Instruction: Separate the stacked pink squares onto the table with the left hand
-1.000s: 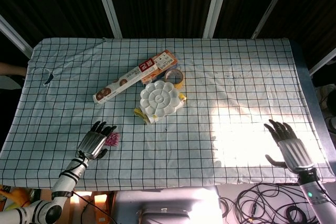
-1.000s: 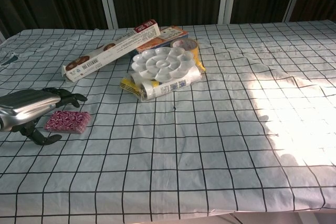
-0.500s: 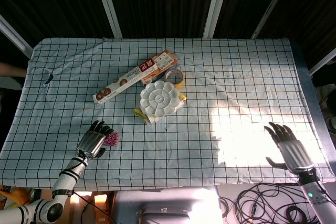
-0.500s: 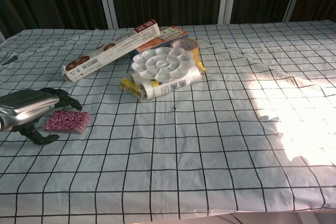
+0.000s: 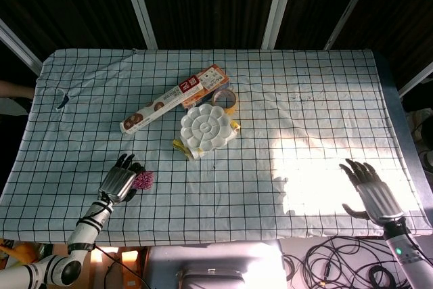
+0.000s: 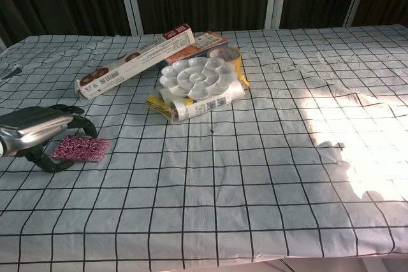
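Head view: your left hand (image 5: 120, 182) has stayed at the lower left — the pink squares (image 5: 143, 180) sit just beside its fingertips, still stacked on the desk (image 5: 304, 120).

Chest view: fingers curled, closing around the pink squares — grip them before separating.

The head view looks steeply down from above the near edge of the table, far enough back to take in the whole checked tablecloth (image 5: 304, 99) and the dark wall behind. The chest view sits low at that same near edge, facing across the cloth (image 6: 255, 176) at a shallow angle and much closer. Both share the white paint palette (image 5: 205, 126) (image 6: 198, 76) and the long foil box (image 5: 174, 98) (image 6: 135, 60) beyond it.
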Tool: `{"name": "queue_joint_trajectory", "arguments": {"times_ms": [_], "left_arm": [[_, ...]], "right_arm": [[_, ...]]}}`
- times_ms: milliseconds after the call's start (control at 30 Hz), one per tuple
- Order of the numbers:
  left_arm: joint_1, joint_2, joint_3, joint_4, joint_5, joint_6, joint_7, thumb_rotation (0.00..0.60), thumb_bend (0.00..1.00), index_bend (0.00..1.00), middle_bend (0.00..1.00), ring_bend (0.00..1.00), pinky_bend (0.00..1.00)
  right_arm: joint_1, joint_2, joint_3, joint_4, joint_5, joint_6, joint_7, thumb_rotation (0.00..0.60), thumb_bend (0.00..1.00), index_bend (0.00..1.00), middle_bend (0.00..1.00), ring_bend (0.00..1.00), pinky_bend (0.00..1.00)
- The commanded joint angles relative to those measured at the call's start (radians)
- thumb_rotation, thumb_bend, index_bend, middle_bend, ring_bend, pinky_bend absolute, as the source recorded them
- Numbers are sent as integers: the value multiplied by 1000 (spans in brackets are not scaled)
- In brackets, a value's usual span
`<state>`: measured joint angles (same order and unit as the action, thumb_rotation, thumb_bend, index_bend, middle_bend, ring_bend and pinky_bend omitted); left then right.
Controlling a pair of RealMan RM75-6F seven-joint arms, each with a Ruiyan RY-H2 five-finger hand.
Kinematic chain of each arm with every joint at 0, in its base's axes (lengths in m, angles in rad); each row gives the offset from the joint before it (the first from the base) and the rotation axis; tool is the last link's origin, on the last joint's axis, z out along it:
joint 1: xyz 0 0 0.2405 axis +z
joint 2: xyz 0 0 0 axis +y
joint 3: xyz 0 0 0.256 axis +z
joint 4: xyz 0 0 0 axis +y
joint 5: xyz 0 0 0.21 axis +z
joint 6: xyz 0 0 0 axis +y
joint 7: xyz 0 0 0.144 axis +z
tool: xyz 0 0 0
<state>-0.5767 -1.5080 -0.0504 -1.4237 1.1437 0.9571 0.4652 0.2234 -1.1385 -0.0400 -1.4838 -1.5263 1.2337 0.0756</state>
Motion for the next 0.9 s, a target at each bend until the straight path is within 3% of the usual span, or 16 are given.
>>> {"name": "queue_joint_trajectory", "arguments": {"times_ms": [33,367,700,900], "left_arm": [[-1,-5,0,8,4,1,-10,600,358,311,266,22,0],[-7,-9,0,19,0,-14,-29,600,357,334,314,50,0],[6,-30,-9,53,44,35,-88,600,358,572,584,217,0],[17,-32,-4,65,84,72,-107,600,360,611,631,242,0]], "right_arm": [[0,0,1,-1,4,-2,-3,600,194,0,0,0,0],[-6,4,2,-2,8,0,-3,600,194,0,0,0,0],[-7,6,1,0,8,-5,-1,600,194,0,0,0,0],[-8,8,1,-1,8,-7,-2,600,194,0,0,0,0]]}}
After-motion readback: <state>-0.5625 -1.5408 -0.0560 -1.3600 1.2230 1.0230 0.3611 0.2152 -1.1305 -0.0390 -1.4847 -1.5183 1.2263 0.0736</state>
